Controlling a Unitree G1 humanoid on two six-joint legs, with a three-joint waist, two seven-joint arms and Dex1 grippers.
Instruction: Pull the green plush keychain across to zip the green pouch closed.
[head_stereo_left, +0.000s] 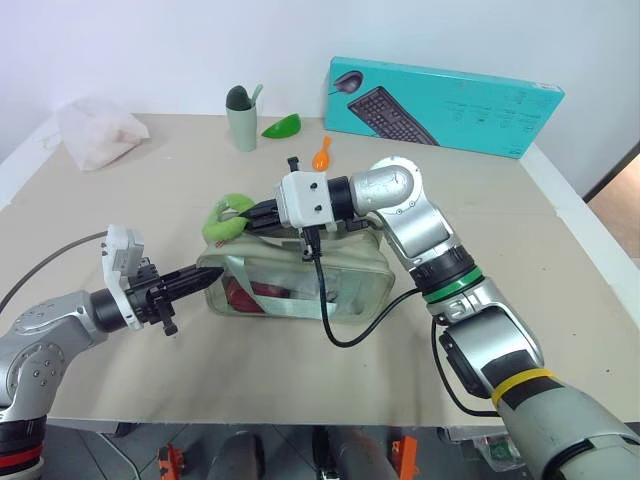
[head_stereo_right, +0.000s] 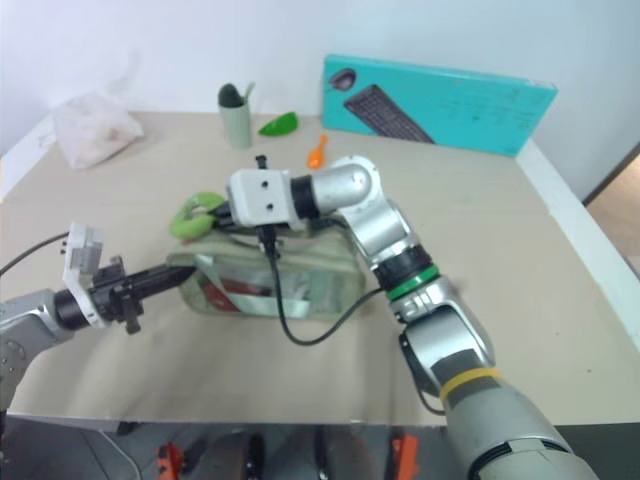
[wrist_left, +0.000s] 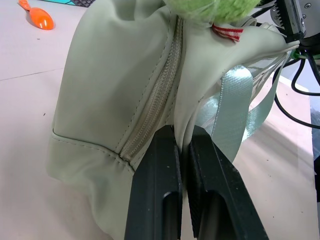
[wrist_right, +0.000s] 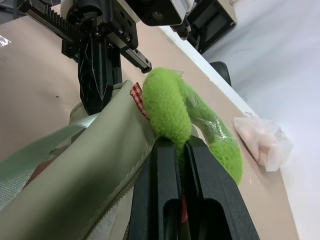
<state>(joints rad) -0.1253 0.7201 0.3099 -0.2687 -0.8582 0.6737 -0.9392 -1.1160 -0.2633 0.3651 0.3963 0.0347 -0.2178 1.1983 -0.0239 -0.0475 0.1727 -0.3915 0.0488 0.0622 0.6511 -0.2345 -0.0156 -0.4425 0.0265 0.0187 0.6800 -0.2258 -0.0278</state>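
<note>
The pale green pouch (head_stereo_left: 300, 278) lies in the middle of the table, its clear panel showing a red item inside. At the pouch's left end my left gripper (head_stereo_left: 205, 279) is shut, pinching the fabric beside the zipper (wrist_left: 155, 95). The green plush keychain (head_stereo_left: 228, 216), a fuzzy ring, sits at the pouch's top left corner. My right gripper (wrist_right: 182, 145) reaches in from the right over the pouch and is shut on the plush keychain (wrist_right: 167, 102). Here the zipper teeth along the top edge look closed.
A white plastic bag (head_stereo_left: 100, 132) lies at the far left. A grey-green cup (head_stereo_left: 241, 120), a glossy green leaf-shaped piece (head_stereo_left: 283, 127) and an orange spoon (head_stereo_left: 321, 152) stand behind the pouch. A teal keyboard box (head_stereo_left: 445, 103) sits at the back right.
</note>
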